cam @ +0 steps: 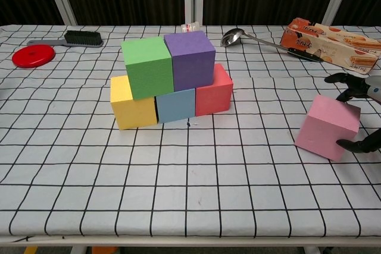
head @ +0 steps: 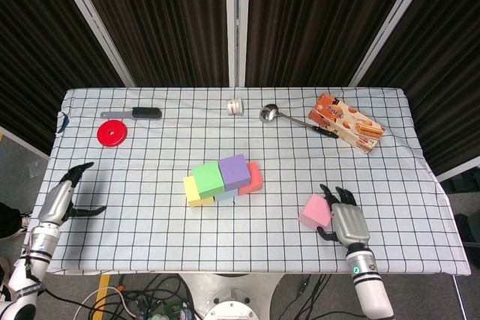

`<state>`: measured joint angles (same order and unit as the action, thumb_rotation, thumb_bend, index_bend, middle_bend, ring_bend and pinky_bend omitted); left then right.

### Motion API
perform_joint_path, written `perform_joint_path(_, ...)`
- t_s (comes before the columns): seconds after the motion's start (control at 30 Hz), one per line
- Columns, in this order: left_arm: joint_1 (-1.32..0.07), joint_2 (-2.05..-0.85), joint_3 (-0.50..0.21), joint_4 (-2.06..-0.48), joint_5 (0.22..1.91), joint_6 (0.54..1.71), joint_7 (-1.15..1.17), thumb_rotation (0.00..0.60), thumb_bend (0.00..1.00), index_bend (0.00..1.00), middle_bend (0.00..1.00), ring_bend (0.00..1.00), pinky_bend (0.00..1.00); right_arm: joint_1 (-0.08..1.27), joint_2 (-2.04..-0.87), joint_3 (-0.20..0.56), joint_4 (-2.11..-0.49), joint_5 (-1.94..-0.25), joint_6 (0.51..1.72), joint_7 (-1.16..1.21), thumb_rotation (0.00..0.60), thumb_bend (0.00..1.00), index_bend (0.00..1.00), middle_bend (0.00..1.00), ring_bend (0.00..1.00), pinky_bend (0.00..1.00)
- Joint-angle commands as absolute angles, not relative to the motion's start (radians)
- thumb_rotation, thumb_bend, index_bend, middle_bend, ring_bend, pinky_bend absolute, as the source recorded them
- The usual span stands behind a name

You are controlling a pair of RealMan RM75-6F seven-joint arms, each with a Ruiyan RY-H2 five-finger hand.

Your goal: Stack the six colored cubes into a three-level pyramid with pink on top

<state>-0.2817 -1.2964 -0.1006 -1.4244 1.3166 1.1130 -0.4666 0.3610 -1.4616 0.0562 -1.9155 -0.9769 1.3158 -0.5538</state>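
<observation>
Left hand: the left hand [head: 61, 198] hovers at the tabletop's [head: 150, 237] left edge, near its front corner, fingers spread and holding nothing (seen only from the head camera).
Rear edge: a red disc [head: 112, 133] and a black brush [head: 144, 113] lie toward the back left corner; a small white bottle [head: 235, 106] and a metal spoon [head: 281, 116] sit mid-rear; a snack box [head: 348, 122] lies toward the back right corner.
Stack: at the tabletop's centre, the yellow cube [cam: 130, 105], blue cube [cam: 175, 104] and red cube [cam: 213, 90] form a touching bottom row, with the green cube [cam: 147, 66] and purple cube [cam: 189, 59] side by side on top.
Pink cube: the pink cube [cam: 328, 127] sits tilted near the front right, well apart from the stack.
Right hand: the right hand [head: 345, 219] closes on the pink cube from its right side, fingers [cam: 340, 78] over the far top edge and the thumb [cam: 359, 145] against the near face.
</observation>
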Motion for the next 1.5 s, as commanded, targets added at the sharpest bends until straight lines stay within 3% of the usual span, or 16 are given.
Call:
perform_joint_path(0.03,-0.283,-1.299,-0.1,-1.424,1.316,1.109,-0.468,0.6,0.03,0.1,0.08,0.0,0.08,0.364,-1.457,0.056,-1.92,-0.972,1.311,-0.564,0.6,0.32,0.0,0.32,0.0,0.0)
perform_joint_path(0.27,-0.288,-1.297,-0.104,-1.43,1.317,1.105,-0.464,0.6,0.03,0.1,0.08,0.0,0.09,0.372,-1.418,0.067,-1.939,-1.008,1.295,-0.538,0.6,0.36,0.0,0.36,0.0,0.0)
perform_joint_path(0.47,-0.296,-1.292,-0.108,-1.443,1.314,1.097,-0.457,0.6,0.03,0.1,0.08,0.0,0.09,0.404,-1.304,0.111,-1.984,-1.096,1.247,-0.463,0.6,0.36,0.0,0.36,0.0,0.0)
perform_joint_path(0.77,-0.298,-1.278,-0.134,-1.473,1.32,1.136,-0.446,0.6,0.03,0.1,0.08,0.0,0.09,0.538,-1.038,0.242,-1.976,-1.241,1.052,-0.301,0.6,0.36,0.0,0.37,0.0,0.0)
perform_joint_path(0.9,-0.298,-1.269,-0.142,-1.495,1.316,1.152,-0.423,0.6,0.03,0.1,0.08,0.0,0.09,0.618,-0.977,0.285,-1.951,-1.254,0.923,-0.195,0.6,0.36,0.0,0.39,0.0,0.0)
perform_joint_path(1.07,-0.299,-1.266,-0.144,-1.505,1.302,1.147,-0.407,0.6,0.03,0.1,0.08,0.0,0.09,0.698,-0.958,0.308,-1.89,-1.311,0.8,-0.057,0.6,0.37,0.0,0.38,0.0,0.0)
perform_joint_path(1.5,-0.308,-1.27,-0.154,-1.498,1.279,1.131,-0.41,0.6,0.03,0.1,0.08,0.0,0.09,0.852,-0.98,0.317,-1.802,-1.429,0.672,0.099,0.6,0.36,0.0,0.38,0.0,0.0)
